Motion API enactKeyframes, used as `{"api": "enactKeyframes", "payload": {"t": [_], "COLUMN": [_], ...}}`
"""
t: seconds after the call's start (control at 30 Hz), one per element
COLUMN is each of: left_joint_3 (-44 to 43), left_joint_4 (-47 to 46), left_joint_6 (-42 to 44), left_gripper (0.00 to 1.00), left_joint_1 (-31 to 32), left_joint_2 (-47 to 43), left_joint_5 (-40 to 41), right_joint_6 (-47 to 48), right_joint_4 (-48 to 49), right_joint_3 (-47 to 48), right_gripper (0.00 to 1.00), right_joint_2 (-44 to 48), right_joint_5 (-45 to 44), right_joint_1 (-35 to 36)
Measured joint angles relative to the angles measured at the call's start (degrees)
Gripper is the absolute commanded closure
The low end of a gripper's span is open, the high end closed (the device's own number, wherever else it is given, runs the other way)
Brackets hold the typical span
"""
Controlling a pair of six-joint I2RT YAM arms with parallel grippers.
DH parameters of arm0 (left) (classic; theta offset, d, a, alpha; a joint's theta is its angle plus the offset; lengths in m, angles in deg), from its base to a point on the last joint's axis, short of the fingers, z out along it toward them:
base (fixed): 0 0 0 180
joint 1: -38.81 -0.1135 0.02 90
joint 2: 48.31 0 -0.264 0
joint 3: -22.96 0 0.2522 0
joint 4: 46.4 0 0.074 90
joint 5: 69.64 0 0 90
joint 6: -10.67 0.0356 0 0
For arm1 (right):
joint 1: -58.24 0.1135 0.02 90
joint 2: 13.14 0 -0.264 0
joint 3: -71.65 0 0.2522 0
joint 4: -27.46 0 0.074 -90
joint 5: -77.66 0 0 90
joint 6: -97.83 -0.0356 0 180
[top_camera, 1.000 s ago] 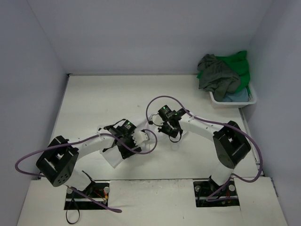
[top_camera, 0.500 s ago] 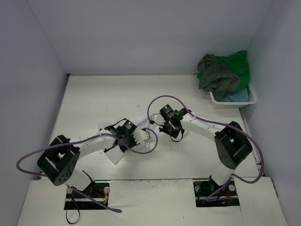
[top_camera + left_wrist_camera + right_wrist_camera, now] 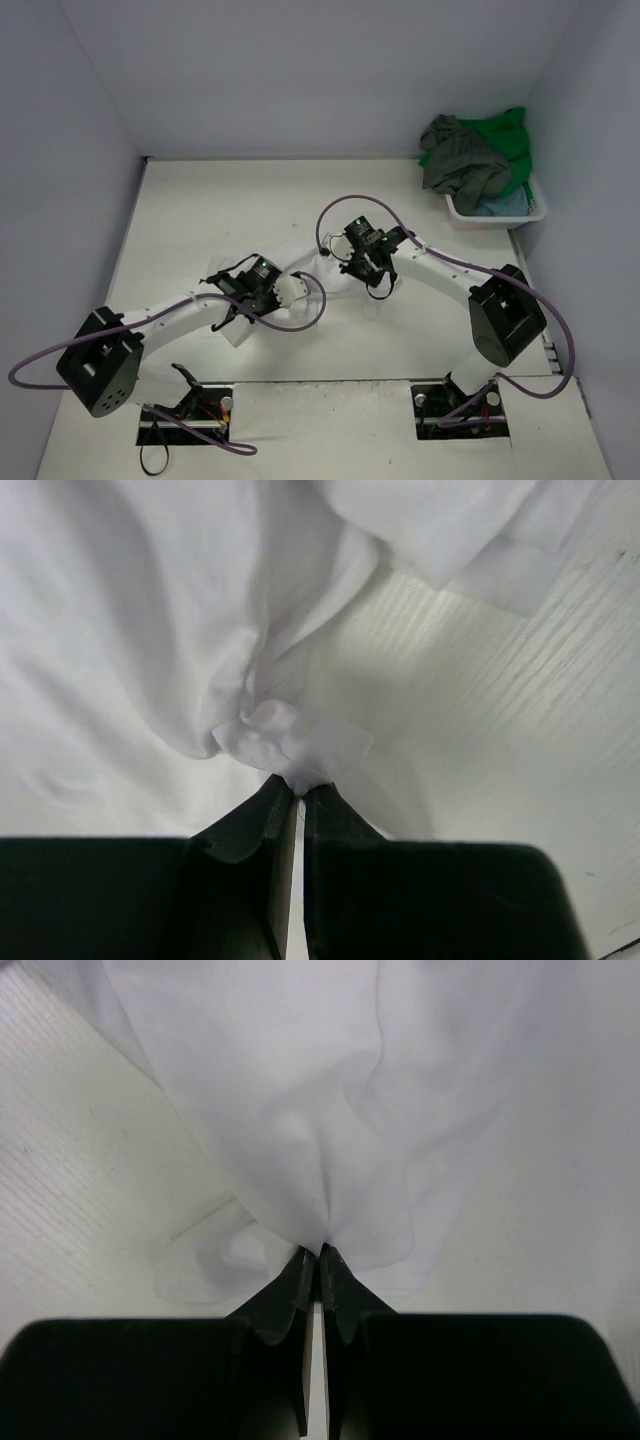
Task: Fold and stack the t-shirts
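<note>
A white t-shirt (image 3: 237, 335) lies crumpled on the white table between my two arms. My left gripper (image 3: 275, 292) (image 3: 298, 783) is shut on a bunched fold of it; the cloth (image 3: 270, 730) puckers right at the fingertips. On the shirt's right side my right gripper (image 3: 372, 280) (image 3: 322, 1250) is shut on a thin pinch, and the cloth (image 3: 320, 1110) fans out ahead of it. A dark grey-olive t-shirt (image 3: 455, 160), a bright green one (image 3: 512, 140) and a light blue one (image 3: 500, 205) are piled in the basket at the back right.
The white plastic basket (image 3: 540, 212) stands in the far right corner against the wall. Purple cables loop off both wrists above the shirt. Walls close in the table on the left, back and right.
My left gripper has closed from open onto the white shirt, and its arm has risen slightly. The right gripper, still shut on the shirt, has risen slightly.
</note>
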Motion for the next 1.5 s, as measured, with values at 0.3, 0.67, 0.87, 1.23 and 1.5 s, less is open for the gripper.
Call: {"api": "enactKeyframes", "payload": {"t": [0.3, 0.67, 0.87, 1.23, 1.5], "left_joint_3": [-2.08, -2.32, -2.32, -2.32, -2.32], "left_joint_4": [3.63, 6.12, 6.23, 6.23, 6.32], "left_joint_6": [1.86, 1.97, 1.77, 1.79, 1.84], "left_gripper": [1.00, 1.00, 1.00, 1.00, 1.00], "left_joint_1": [-2.08, -2.67, -2.67, -2.67, -3.08], "left_joint_2": [-9.92, -13.09, -13.07, -12.72, -12.70], "left_joint_5": [4.96, 6.49, 6.49, 6.49, 6.95], "right_joint_6": [0.00, -0.24, -0.61, -0.55, -0.46], "right_joint_4": [0.00, -0.15, -0.20, -0.15, -0.15], "right_joint_3": [2.08, 0.90, 0.50, -0.68, -0.87], "right_gripper": [1.00, 0.75, 0.78, 0.97, 1.00], "right_joint_2": [2.75, 2.75, 2.60, 1.49, 1.01], "right_joint_5": [-0.09, 0.70, 1.99, 2.73, 2.38], "right_joint_1": [-0.07, -0.07, 0.00, 0.04, 0.04]}}
